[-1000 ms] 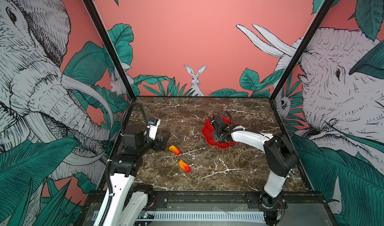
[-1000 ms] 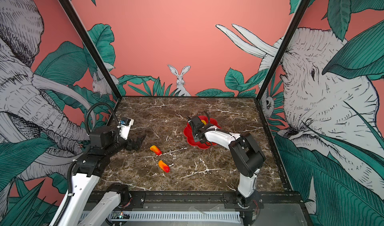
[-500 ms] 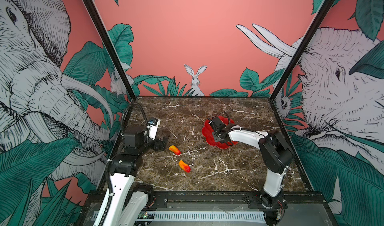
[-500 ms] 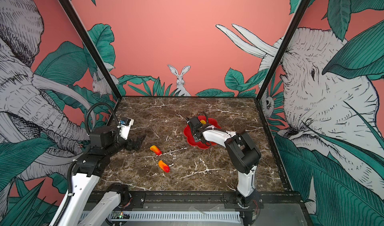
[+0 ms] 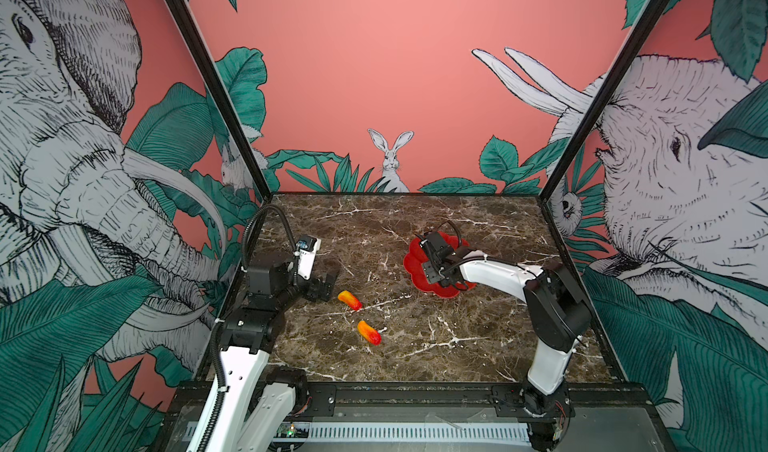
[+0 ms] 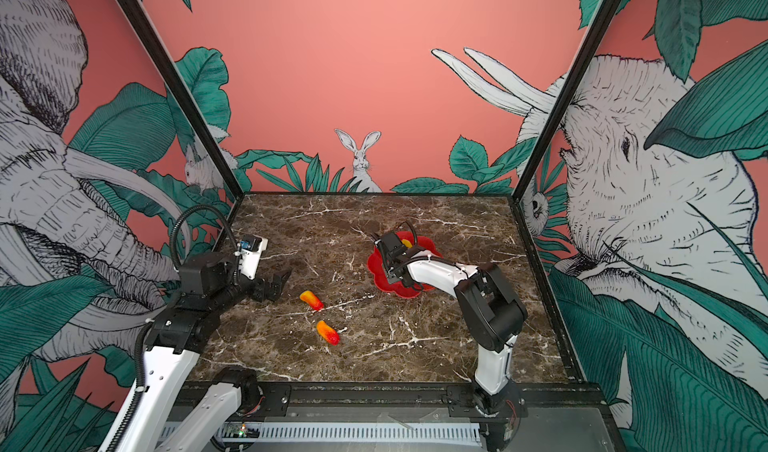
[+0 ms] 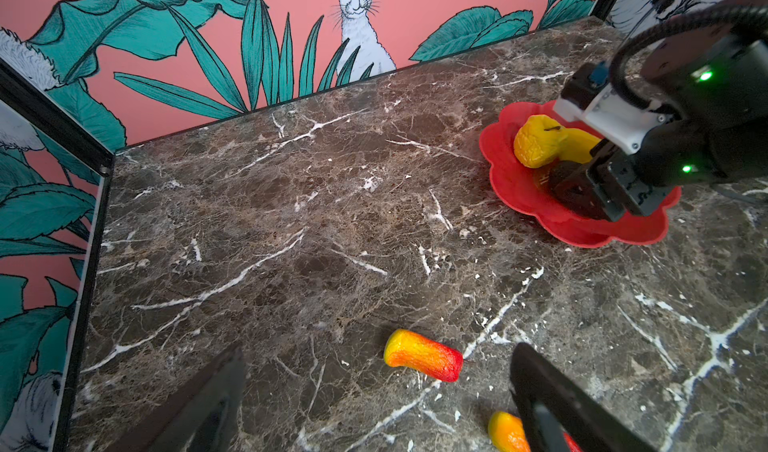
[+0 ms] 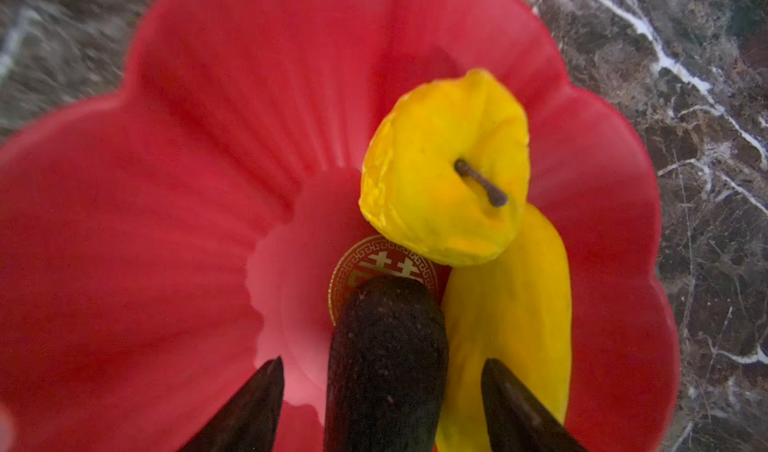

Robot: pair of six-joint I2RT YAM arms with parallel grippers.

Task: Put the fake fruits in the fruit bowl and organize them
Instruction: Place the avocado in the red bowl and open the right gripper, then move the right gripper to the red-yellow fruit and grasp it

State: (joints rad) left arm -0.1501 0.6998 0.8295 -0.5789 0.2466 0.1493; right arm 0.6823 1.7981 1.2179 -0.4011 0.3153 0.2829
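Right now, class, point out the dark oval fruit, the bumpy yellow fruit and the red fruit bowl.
dark oval fruit (image 8: 386, 346): right wrist view, middle of its rough upper side.
bumpy yellow fruit (image 8: 428, 167): right wrist view, skin beside the stem.
fruit bowl (image 8: 145, 230): right wrist view, bare inner wall.

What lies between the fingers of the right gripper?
The dark fruit, seen in the right wrist view. It lies in the bowl, with a gap to each finger of the right gripper.

2 fruits left of bowl
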